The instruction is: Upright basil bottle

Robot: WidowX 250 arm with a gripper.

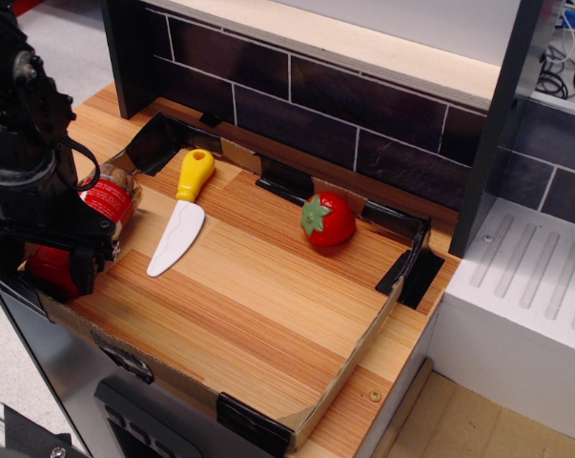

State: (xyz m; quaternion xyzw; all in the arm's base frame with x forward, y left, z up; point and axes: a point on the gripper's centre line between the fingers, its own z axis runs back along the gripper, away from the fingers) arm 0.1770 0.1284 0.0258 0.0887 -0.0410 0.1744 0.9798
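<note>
The basil bottle (110, 201) lies on its side at the left end of the wooden tray (268, 315). Its red cap (47, 267) points to the front left corner, and its red label and brownish contents face up. My black gripper (45, 269) has come down over the cap end of the bottle. One finger (83, 272) shows on the bottle's right side, and dark gripper parts stand on its left. The fingers straddle the bottle with the jaws apart, and the bottle rests on the tray. The arm hides part of the bottle's middle.
A toy knife (179, 229) with a yellow handle lies just right of the bottle. A red toy tomato (328, 219) sits at the back right of the tray. A dark tiled wall (344, 105) stands behind. A white appliance (525, 315) is to the right.
</note>
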